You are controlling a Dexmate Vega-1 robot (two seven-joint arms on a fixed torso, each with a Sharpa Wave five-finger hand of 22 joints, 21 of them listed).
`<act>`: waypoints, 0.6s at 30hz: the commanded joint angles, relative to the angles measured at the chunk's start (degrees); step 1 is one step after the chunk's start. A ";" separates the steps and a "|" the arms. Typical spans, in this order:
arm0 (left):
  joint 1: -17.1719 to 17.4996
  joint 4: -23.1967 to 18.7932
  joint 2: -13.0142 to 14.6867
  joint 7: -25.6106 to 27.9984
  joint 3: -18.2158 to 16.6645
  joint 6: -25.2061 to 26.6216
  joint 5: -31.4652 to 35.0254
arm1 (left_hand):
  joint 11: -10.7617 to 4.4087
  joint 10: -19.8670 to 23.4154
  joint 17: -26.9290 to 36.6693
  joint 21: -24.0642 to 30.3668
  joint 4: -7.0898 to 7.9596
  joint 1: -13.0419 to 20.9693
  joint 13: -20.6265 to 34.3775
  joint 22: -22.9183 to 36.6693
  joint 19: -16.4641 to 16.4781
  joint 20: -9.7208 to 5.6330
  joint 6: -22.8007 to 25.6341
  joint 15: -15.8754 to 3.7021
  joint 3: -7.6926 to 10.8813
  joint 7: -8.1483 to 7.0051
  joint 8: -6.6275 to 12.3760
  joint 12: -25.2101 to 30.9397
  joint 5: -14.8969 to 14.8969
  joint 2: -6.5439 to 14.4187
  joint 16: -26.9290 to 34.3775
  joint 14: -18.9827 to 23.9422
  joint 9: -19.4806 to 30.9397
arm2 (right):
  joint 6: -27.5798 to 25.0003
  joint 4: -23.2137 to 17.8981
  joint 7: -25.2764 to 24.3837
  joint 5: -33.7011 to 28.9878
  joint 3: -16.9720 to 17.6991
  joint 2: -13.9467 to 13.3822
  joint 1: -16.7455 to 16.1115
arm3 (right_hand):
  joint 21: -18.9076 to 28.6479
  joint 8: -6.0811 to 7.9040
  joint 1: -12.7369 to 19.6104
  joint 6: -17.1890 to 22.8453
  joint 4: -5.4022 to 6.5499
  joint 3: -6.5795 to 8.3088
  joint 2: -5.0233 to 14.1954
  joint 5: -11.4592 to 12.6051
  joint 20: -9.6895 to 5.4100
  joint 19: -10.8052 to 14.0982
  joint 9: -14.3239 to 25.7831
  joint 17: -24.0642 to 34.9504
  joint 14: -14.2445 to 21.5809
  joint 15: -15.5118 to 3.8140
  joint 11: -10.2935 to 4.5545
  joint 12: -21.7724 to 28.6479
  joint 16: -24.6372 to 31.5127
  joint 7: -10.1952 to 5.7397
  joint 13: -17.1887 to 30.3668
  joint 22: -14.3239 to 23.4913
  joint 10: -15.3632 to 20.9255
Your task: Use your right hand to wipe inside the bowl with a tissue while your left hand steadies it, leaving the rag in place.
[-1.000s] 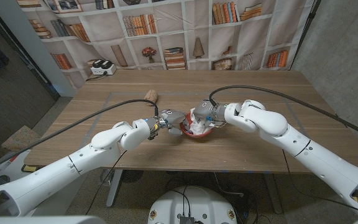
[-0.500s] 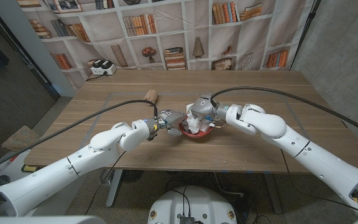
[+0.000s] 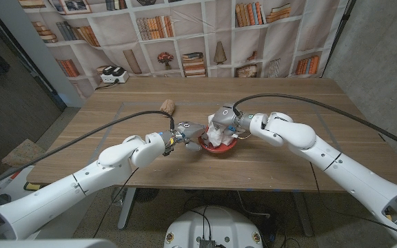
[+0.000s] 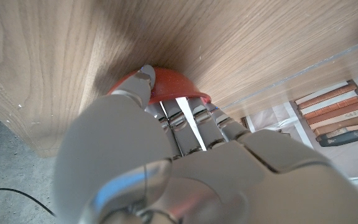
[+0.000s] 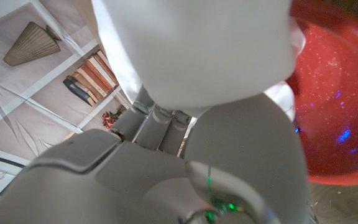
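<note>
Head view is showing the red bowl sitting on the wooden desk between the two hands. The left hand is pressing its thumb against the bowl's outer wall, gripping its rim on its own side. The right hand is reaching down into the bowl from the opposite side, clutching a white tissue inside it. A brown cork-like object is lying beyond the left hand, well apart from the bowl.
</note>
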 commanded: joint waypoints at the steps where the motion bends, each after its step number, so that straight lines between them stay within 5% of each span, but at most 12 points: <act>1: 0.01 0.52 0.37 0.69 -0.06 -0.71 0.25 | -0.10 0.60 0.01 0.18 -0.13 -0.26 0.20 0.17 -0.37 -4.61 1.48 -8.49 0.56 1.43 2.06 -0.08 -0.11 0.15 0.37 -0.24 2.34 | -0.21 -2.41 10.24 5.42 0.56 -0.73 0.55 | 0.10 0.65 0.53 1.63 0.06 0.57 0.54 0.45 -8.33 -0.34 0.34 0.06 0.44 0.02 -3.57 0.74 -0.01 -0.67 0.50 -0.02 5.70; 12: 0.06 1.25 0.81 2.11 -0.21 -2.38 -0.05 | -0.10 0.54 0.01 0.19 -0.18 -0.40 0.20 0.17 -0.42 -4.59 1.55 -8.47 0.84 1.35 2.24 -0.09 -0.11 0.02 0.37 -0.28 2.25 | -3.90 -5.29 19.93 11.44 1.48 -0.54 0.62 | 0.00 0.78 0.35 1.88 0.06 0.91 0.42 0.36 -8.25 -0.27 0.32 0.06 0.49 0.06 -3.77 0.96 -0.11 -0.61 0.75 -0.23 6.24; 18: -0.88 1.94 0.67 1.80 0.04 -3.57 -0.09 | -0.10 0.60 0.01 0.18 -0.21 -0.46 0.20 0.16 -0.48 -4.64 1.54 -8.48 1.01 1.40 2.31 -0.07 -0.10 -0.01 0.37 -0.36 2.19 | -4.73 -5.88 18.33 10.25 0.67 -1.36 0.50 | -0.07 0.79 0.14 1.90 0.10 1.05 0.29 0.30 -8.23 -0.23 0.31 0.01 0.27 0.05 -3.82 0.97 -0.29 -0.61 0.86 -0.32 6.25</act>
